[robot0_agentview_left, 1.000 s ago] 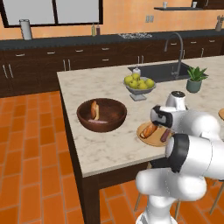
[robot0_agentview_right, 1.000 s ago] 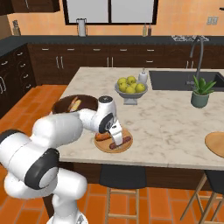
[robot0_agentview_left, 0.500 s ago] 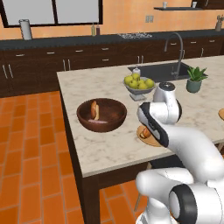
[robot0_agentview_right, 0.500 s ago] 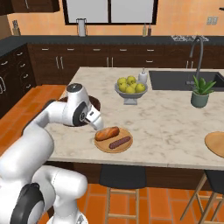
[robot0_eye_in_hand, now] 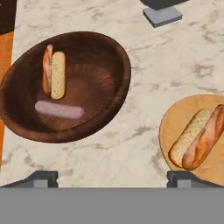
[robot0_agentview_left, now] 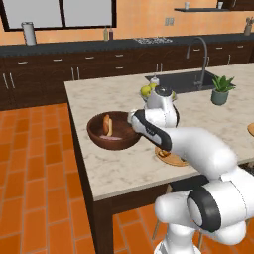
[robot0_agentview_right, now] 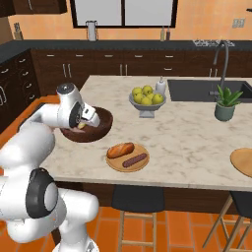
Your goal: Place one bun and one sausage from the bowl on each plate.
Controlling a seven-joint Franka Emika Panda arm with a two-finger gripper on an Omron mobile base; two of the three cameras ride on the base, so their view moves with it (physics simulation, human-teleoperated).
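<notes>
Open two-finger gripper (robot0_eye_in_hand: pixel 112 177) hovering empty above the marble island counter (robot0_agentview_right: pixel 197 142), between bowl and plate.

The wide, round, dark reddish-brown wooden bowl (robot0_eye_in_hand: pixel 114 61) sits near the counter's left end and holds one light-brown split bun (robot0_eye_in_hand: pixel 54 73) and one pale pink sausage (robot0_eye_in_hand: pixel 59 109). Just right of it, nearer the front edge, a round tan wooden plate (robot0_agentview_right: pixel 114 164) carries a golden bun (robot0_agentview_right: pixel 121 149) with a dark reddish sausage (robot0_agentview_right: pixel 135 160) beside it. A second round wooden plate (robot0_agentview_right: pixel 242 161) lies at the far right. A grey footed bowl of yellow-green fruit (robot0_agentview_right: pixel 145 98) stands farther back.
</notes>
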